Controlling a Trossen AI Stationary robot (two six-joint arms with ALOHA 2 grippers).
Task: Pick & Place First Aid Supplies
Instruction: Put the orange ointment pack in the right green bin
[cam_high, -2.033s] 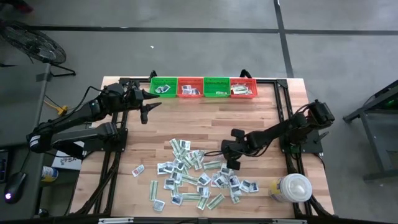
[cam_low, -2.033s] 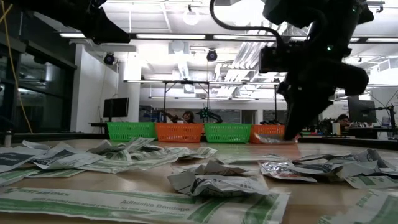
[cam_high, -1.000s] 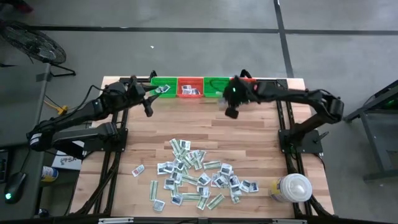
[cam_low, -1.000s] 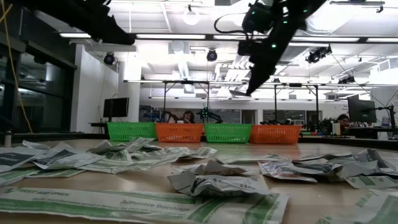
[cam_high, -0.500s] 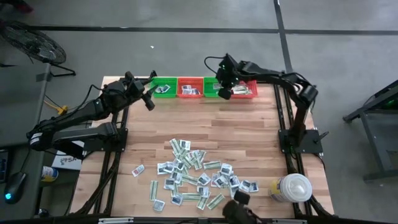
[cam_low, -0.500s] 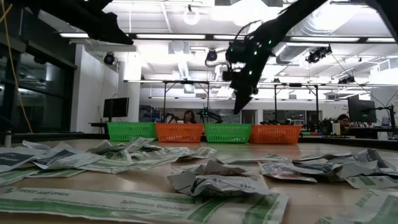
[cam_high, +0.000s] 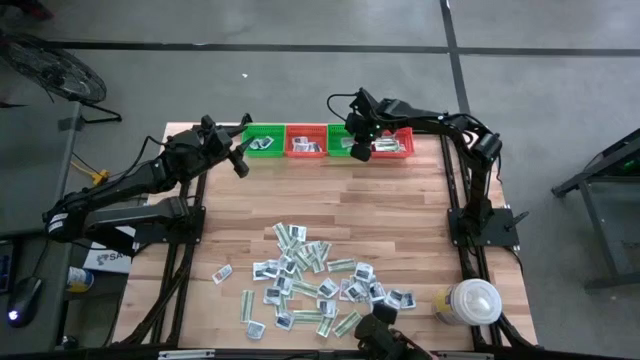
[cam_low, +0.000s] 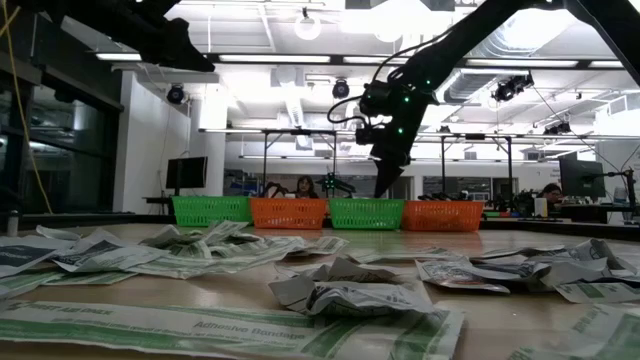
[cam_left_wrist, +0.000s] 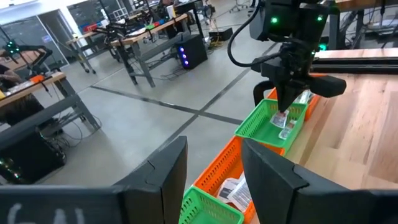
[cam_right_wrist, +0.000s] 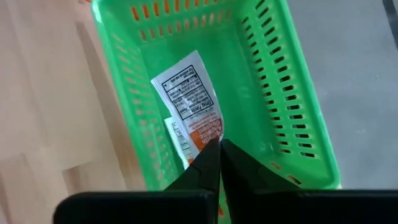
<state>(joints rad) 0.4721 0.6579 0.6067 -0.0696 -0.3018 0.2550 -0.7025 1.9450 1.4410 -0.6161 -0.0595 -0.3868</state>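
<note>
While the right claw (cam_right_wrist: 219, 163) hung closed over the green basket (cam_right_wrist: 298, 106), it pinched a packet (cam_right_wrist: 189, 99) by its end. Left claw (cam_left_wrist: 214, 168) stood apart at the surface's (cam_high: 400, 200) far edge.

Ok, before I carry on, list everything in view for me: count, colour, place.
Baskets: four, green, red, green, red, in a row along the table's far edge.
Packets: many, white-grey and pale green, heaped on the near half of the table.
Held packet: one, white with orange, over the second green basket.
Lidded container: one, white, near right corner.
Left end effector: open, beside the first green basket.
Right end effector: shut on the held packet.
</note>
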